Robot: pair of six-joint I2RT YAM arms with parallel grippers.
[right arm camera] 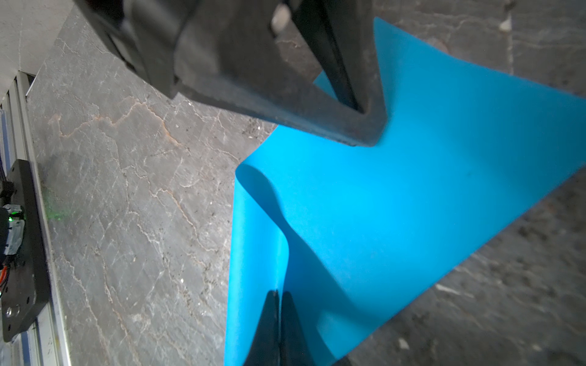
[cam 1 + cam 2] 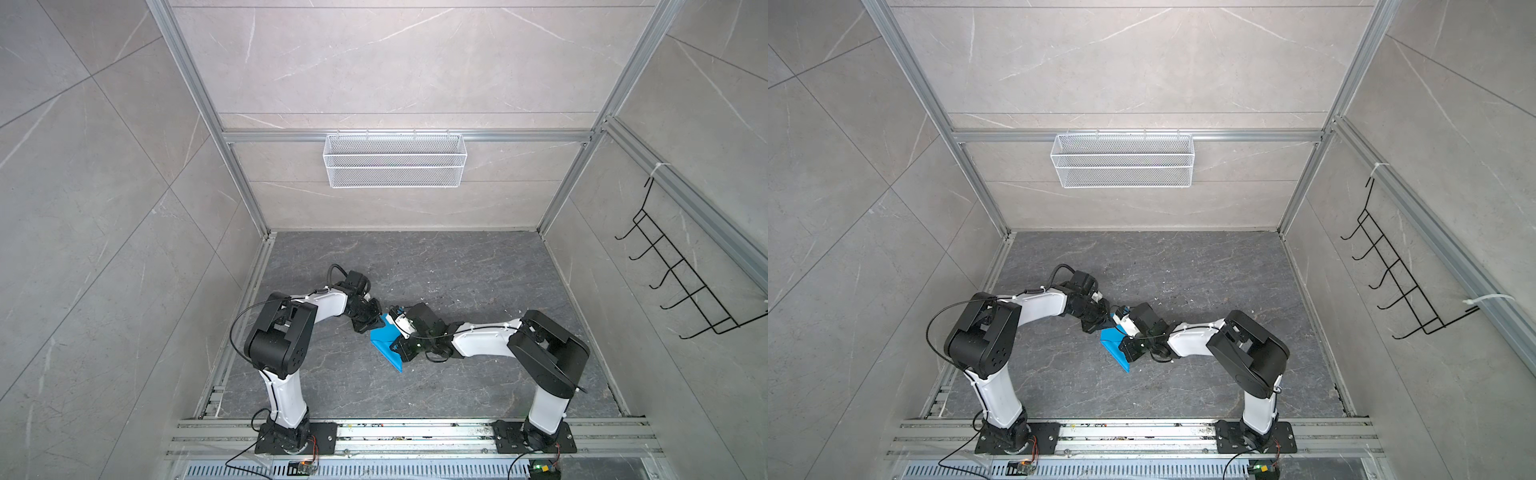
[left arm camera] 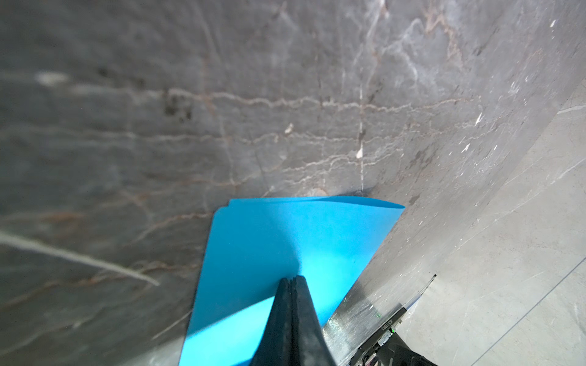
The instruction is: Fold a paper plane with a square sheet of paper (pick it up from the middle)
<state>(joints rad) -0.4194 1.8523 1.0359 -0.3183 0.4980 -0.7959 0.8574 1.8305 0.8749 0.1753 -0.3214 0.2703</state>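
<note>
Left pincer (image 3: 292, 279) on paper (image 3: 279, 237) edge

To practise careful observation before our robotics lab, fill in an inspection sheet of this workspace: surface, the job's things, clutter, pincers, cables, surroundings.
Surface: dark grey veined tabletop, scuffed.
Job's things: blue sheet of paper, folded over and curved, held between both pincers; not yet a plane.
Clutter: small white flecks on the tabletop.
Grippers: left pincer shut on the paper; right pincer shut on the paper's fold.
Cables: black cable looping off the left arm; thin wires at the bases.
Surroundings: white mesh basket hung on the aluminium frame; black hook rack at the right.
</note>
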